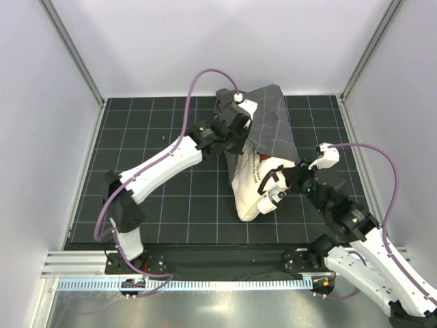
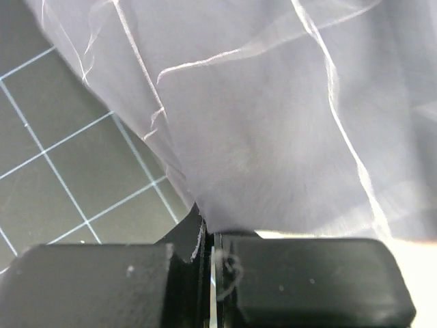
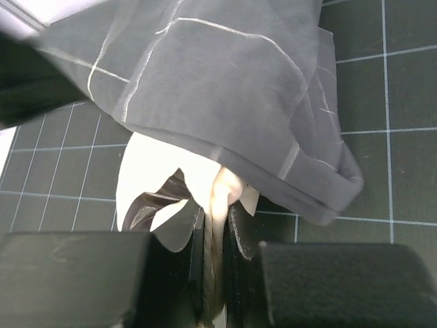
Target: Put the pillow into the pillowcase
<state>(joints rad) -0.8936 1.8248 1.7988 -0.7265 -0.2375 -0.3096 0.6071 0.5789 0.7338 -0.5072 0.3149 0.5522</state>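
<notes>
The cream-white pillow (image 1: 251,186) lies in the middle of the mat with its far part inside the dark grey checked pillowcase (image 1: 268,121). My left gripper (image 1: 239,125) is shut on the pillowcase's edge at its left side; in the left wrist view the grey fabric (image 2: 273,116) runs into the closed jaws (image 2: 210,263). My right gripper (image 1: 278,179) is shut on the pillow's right edge; in the right wrist view a fold of cream pillow fabric (image 3: 157,174) is pinched between the fingers (image 3: 217,225), just below the pillowcase's hem (image 3: 273,154).
The black grid mat (image 1: 164,198) covers the table. White walls with metal posts (image 1: 72,51) enclose the back and sides. A metal rail (image 1: 205,281) runs along the near edge by the arm bases.
</notes>
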